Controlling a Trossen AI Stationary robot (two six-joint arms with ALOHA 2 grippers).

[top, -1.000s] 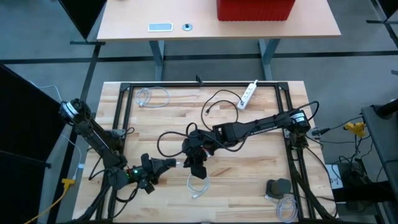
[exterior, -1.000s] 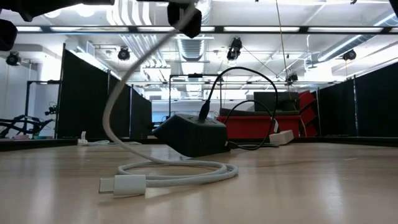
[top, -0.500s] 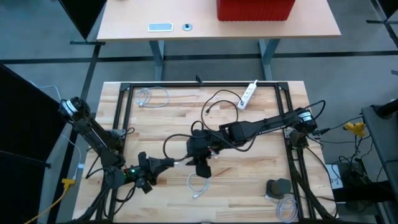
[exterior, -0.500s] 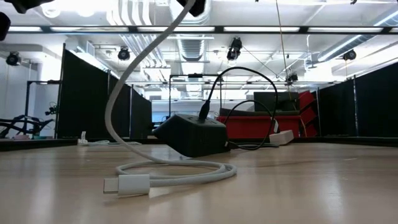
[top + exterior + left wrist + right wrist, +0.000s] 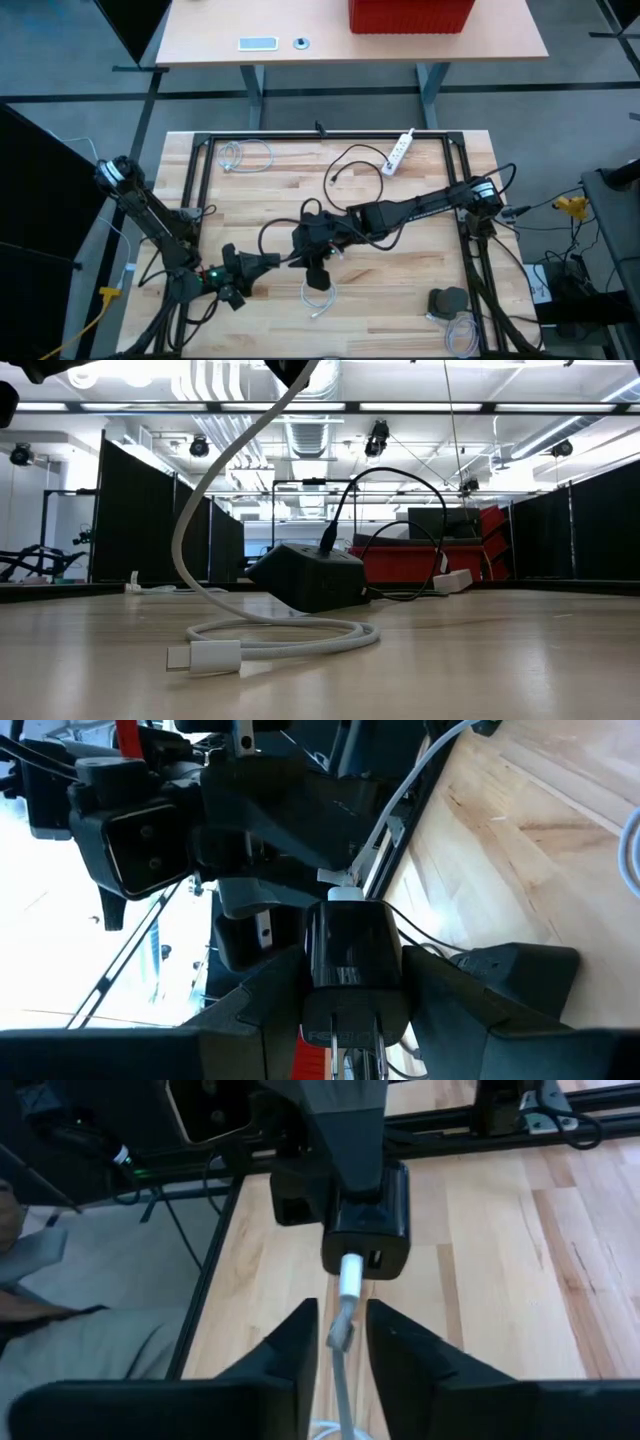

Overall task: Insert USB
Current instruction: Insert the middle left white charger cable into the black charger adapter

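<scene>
Left jaws grip black charger [image 5: 366, 1220]; right jaws pinch white USB plug [image 5: 350, 1277], seated.

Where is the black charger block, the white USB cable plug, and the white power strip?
Black charger block [image 5: 366, 1220], right wrist view, its front face.
White USB cable plug [image 5: 351, 1276], right wrist view, plug body at the charger's port.
White power strip [image 5: 399, 152], high view, middle of its body.

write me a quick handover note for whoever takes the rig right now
Left gripper: shut on the black charger, held above the table's front left.
Right gripper: fingers either side of the white cable just behind its plug; firm grip unclear.
Done: plug sits in the charger's port, cable's far end lies on the table.
Left: confirm it's fully seated, then release.
</scene>
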